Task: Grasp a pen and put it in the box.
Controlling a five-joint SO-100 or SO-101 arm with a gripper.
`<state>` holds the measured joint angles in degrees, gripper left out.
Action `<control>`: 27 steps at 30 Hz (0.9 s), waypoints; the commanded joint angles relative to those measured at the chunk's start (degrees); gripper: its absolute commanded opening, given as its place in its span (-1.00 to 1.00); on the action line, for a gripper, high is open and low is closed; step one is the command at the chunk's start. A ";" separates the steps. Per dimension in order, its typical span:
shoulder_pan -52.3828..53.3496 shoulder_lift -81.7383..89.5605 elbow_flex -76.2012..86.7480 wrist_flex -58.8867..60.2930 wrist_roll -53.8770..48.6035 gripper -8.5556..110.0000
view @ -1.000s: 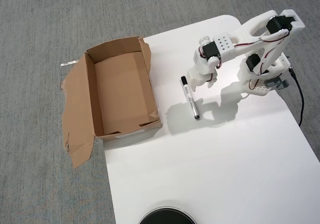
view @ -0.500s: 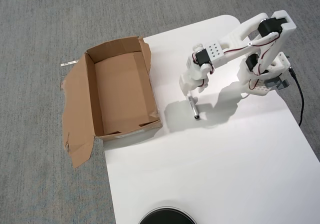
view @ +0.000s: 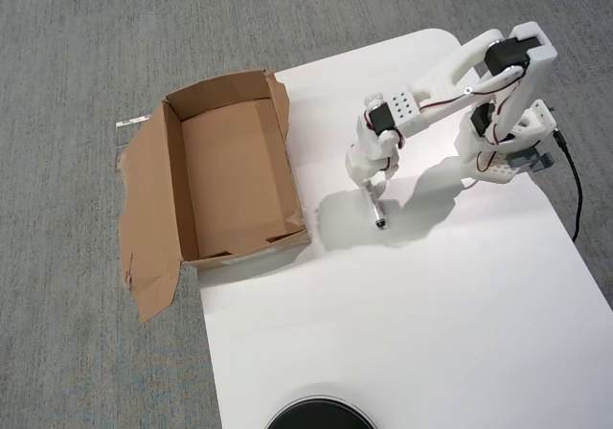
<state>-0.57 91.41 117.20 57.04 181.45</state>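
Observation:
The brown cardboard box (view: 235, 175) lies open and empty at the table's left edge, with one wide flap (view: 148, 228) spread flat over the carpet. The pen (view: 376, 209) is on the white table right of the box, its dark end pointing toward the bottom of the view. My white gripper (view: 370, 184) points down over the pen's upper end, and its fingers look closed on it. The upper part of the pen is hidden under the gripper. I cannot tell whether the pen is lifted off the table or resting on it.
The white table (view: 431, 304) has a rounded far corner, with grey carpet around it. The arm's base (view: 508, 142) stands at the right edge with a black cable (view: 575, 185). A dark round object (view: 321, 417) sits at the bottom edge.

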 commanded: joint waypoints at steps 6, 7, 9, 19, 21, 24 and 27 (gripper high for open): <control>-0.31 -0.35 -1.54 -0.09 -0.13 -0.51; -0.31 -0.35 -1.54 -0.09 -0.13 -0.51; -0.31 -1.58 -1.54 -0.09 -0.13 -0.51; -0.40 -9.93 -2.94 -12.92 -0.13 -0.51; -0.40 -10.02 -2.86 -12.74 -0.13 -0.51; -0.40 -10.11 -2.86 -12.57 -0.13 -0.51; -0.40 -10.37 -2.68 -12.48 -0.13 -0.51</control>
<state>-0.57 82.00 114.39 45.44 181.54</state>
